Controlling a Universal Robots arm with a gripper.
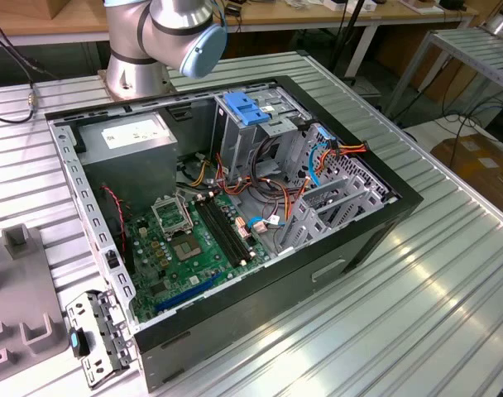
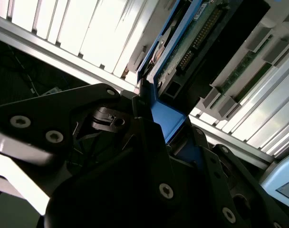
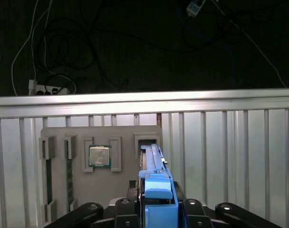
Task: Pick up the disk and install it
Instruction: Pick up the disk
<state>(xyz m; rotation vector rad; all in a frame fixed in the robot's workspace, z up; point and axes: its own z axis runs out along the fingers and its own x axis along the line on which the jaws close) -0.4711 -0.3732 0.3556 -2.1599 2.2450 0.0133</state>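
Ribbed metal desk [image 1: 450,314]: broad bare slats on the exterior view's right of the case, open room there. Computer case [image 1: 260,310] lies on its side, lid off, black rim on all sides but the exterior view's left; interior crowded, with orange and blue cables strung across the grey drive cage [image 1: 330,211]. Arm [image 1: 165,33] base stands on the desk just beyond the case's far edge. Grey parts tray [image 1: 20,281] at the desk's edge on the exterior view's left, apart from the case. The disk [image 3: 153,159] is edge-on over that tray, one end at a tray slot; seated or clear, cannot tell. Gripper [image 3: 156,211]: black fingers [image 3: 128,211] clamped on the disk's blue-railed end, one each side. Bare slats flank the tray. Square chip [image 3: 100,156] sits in a neighbouring tray slot.
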